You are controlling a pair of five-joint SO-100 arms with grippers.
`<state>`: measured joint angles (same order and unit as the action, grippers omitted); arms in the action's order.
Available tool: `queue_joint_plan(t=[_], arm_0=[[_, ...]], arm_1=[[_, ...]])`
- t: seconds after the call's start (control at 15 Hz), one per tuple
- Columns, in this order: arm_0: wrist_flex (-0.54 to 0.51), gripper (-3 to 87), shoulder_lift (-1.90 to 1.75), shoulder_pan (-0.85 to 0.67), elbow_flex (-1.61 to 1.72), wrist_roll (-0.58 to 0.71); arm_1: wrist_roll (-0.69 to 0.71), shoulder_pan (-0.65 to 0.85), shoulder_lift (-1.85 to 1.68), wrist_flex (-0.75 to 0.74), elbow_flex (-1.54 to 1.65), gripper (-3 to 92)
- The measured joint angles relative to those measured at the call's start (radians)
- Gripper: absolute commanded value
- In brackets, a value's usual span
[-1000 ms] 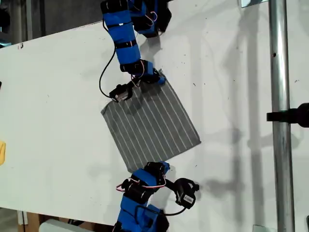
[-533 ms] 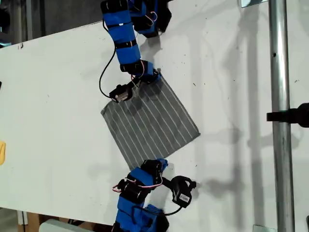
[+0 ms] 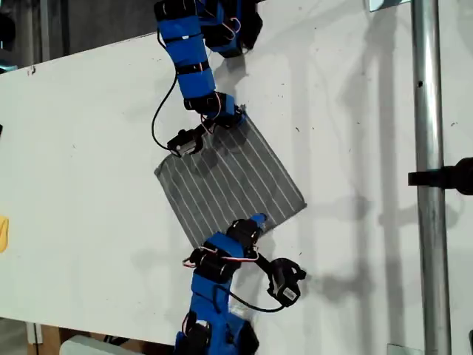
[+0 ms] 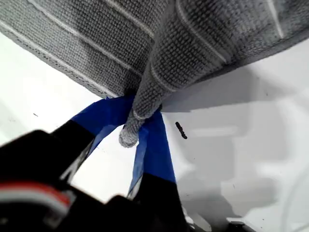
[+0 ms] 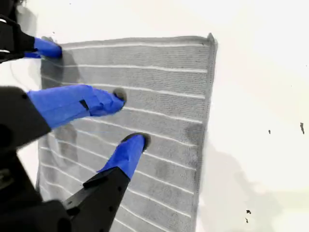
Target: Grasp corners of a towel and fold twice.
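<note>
My second end effector [image 5: 130, 118], jaws apart, hovers over the striped grey towel [image 3: 229, 181] lying flat on the white desk [image 3: 89, 148], at the exterior view's bottom. Farther off, my first end effector [image 4: 137, 125] pinches one towel corner [image 4: 129, 137].

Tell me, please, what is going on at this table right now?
Two blue arms are working a grey striped towel lying flat on the white table. My first pincer is shut on one corner of the towel. My second pincer hovers open over the cloth, holding nothing.
</note>
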<state>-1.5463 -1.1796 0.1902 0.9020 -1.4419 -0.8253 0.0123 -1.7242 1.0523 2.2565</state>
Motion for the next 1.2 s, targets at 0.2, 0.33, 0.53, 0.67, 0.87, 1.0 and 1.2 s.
queue_joint_plan(t=[0.2,0.33,0.53,0.67,0.87,1.0,1.2], arm_0=[[0.084,27.0,0.089,0.000,0.000,0.080],[0.140,25.1,0.130,0.015,0.000,0.112],[0.218,24.2,0.249,0.046,-0.009,0.103],[0.267,23.6,0.365,0.057,-0.020,0.074],[0.290,19.1,0.471,0.071,-0.055,-0.005],[0.290,2.3,0.529,0.066,-0.064,-0.043],[0.281,9.7,0.577,0.063,-0.075,-0.094]], arm_1=[[0.000,0.000,0.000,-0.003,0.000,-0.2],[0.000,0.000,0.000,-0.003,0.000,-0.2],[0.000,0.000,0.000,-0.003,0.000,-0.2],[0.000,0.000,0.002,-0.003,0.000,-0.2],[0.000,0.000,0.002,-0.003,0.000,-0.2],[0.000,0.000,0.002,-0.003,0.000,-0.2],[0.000,-0.003,0.002,-0.006,0.000,-0.2]])
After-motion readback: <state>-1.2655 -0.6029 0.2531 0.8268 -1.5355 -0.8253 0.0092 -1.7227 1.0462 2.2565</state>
